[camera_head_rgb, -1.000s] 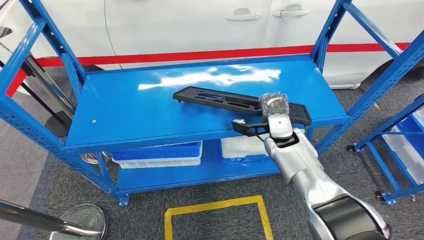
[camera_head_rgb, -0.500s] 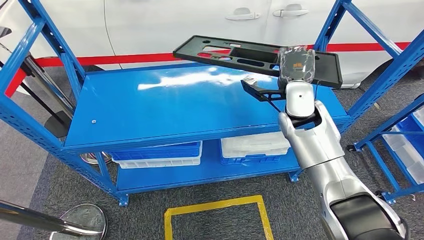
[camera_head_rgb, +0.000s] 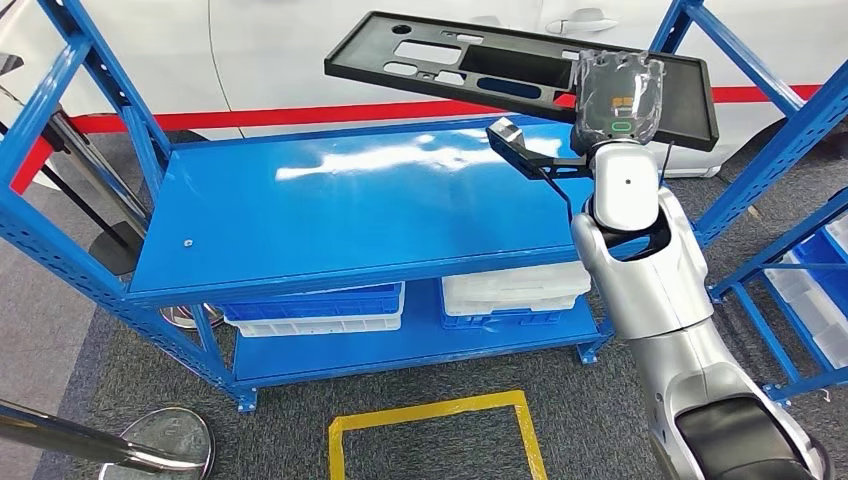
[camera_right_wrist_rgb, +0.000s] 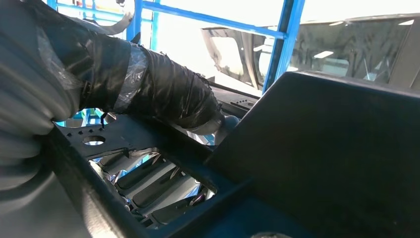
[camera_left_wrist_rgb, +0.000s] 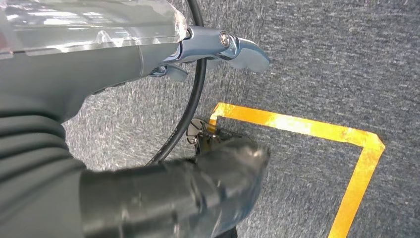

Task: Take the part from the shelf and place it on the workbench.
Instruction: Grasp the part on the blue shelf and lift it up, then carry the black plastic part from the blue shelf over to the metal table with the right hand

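The right hand (camera_head_rgb: 620, 100) grips a long black part (camera_head_rgb: 480, 65), a flat panel with several cut-out slots, near one of its ends, and holds it in the air above the top deck of the blue shelf (camera_head_rgb: 300, 225), apart from the deck surface. In the head view the part runs roughly level across the upper part of the scene, in front of a white car (camera_head_rgb: 350, 50) with a red stripe along its side. The right wrist view shows the taped thumb (camera_right_wrist_rgb: 168, 94) pressed on the part's upper face beside a slotted opening, with the other fingers under the panel, showing through the opening. The left hand (camera_left_wrist_rgb: 163, 148) hangs over grey carpet (camera_left_wrist_rgb: 322, 59) near a corner of yellow floor tape (camera_left_wrist_rgb: 297, 126); its thumb and fingers are apart and nothing lies between them. On the lower deck of the shelf sit a blue bin (camera_head_rgb: 315, 305) and a white bin (camera_head_rgb: 510, 290), side by side. A second blue rack (camera_head_rgb: 800, 270) holding bins stands to the right of the shelf.
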